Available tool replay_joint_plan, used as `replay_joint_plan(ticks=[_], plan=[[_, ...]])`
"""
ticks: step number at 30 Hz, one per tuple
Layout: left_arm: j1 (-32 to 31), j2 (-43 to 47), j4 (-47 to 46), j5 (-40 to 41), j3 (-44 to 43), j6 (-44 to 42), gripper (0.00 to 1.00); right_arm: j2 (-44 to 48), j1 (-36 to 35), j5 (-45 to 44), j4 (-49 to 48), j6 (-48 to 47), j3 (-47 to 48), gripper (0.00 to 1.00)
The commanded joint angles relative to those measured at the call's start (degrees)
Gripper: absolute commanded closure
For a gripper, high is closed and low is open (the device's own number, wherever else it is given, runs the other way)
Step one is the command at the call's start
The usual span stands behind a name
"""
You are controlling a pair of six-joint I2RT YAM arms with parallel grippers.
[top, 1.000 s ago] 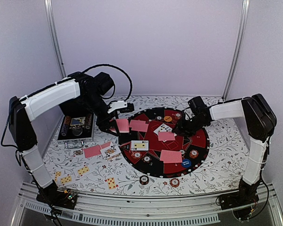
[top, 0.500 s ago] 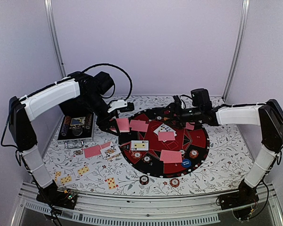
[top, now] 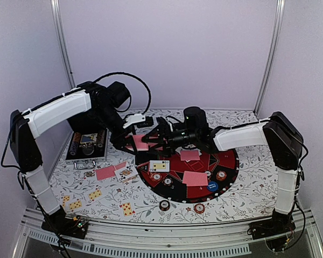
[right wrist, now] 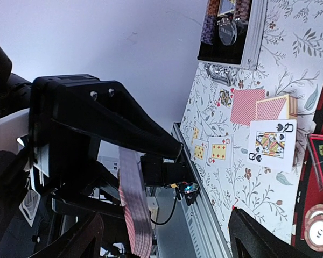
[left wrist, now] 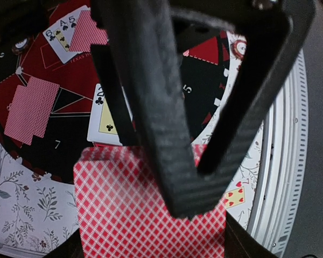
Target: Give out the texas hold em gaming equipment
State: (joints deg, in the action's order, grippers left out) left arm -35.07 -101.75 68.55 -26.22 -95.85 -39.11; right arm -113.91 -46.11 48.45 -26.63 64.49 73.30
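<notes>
Two chips point(top: 164, 205) lie at the table's point(top: 258, 177) near edge, just off the mat point(top: 226, 161). Four face-up cards point(top: 126, 209) are scattered toward the near-left corner. Farther in, left of the mat, a face-down card point(top: 105, 172) lies beside a face-up queen point(right wrist: 269, 141) and a short pink stack point(right wrist: 274, 107).

The round mat sits mid-table. Its near half carries a blue button point(top: 212, 186), further chips point(top: 220, 174), two pink backs point(top: 195, 178) and a face-up clubs card point(top: 159, 165).

Over the mat's far-left rim, the left gripper point(left wrist: 191, 188) is clamped on a pink-backed deck of cards and holds it off the surface, with the patterned back facing the left wrist camera. The right gripper point(right wrist: 166, 220) reaches across the mat from the right with its jaws spread wide and nothing in them. In the right wrist view the pink-backed deck stands edge-on between the right fingers point(right wrist: 86, 239), nearer one of them, and appears to touch neither.

By the far-left edge the case point(top: 86, 158) lies open, with chip rows point(right wrist: 214, 21) in its black lining.
</notes>
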Motion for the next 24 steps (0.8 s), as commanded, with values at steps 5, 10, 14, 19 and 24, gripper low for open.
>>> replay_joint_plan(ticks=[5, 10, 14, 19, 24], plan=[[0.4, -0.3, -0.3, -2.1, -1.5, 0.3, 0.79, -7.7, -2.8, 2.2, -5.3, 5.6, 7.7, 0.17], [0.4, -0.3, -0.2, -2.3, -1.3, 0.2, 0.79, -12.7, -3.6, 3.2, -8.9, 8.6, 11.9, 0.17], [0.4, -0.1, -0.1, -2.5, -1.1, -0.1, 0.79, -14.7, -3.6, 4.1, -13.4, 13.0, 11.8, 0.21], [0.5, 0.3, -0.2, -2.7, -0.9, -0.3, 0.79, -14.1, -2.6, 3.5, -13.5, 13.0, 8.8, 0.26], [0.6, 0.7, -0.2, -2.6, -1.1, -0.6, 0.79, -11.6, -0.6, 2.0, -13.4, 12.2, 3.8, 0.3]])
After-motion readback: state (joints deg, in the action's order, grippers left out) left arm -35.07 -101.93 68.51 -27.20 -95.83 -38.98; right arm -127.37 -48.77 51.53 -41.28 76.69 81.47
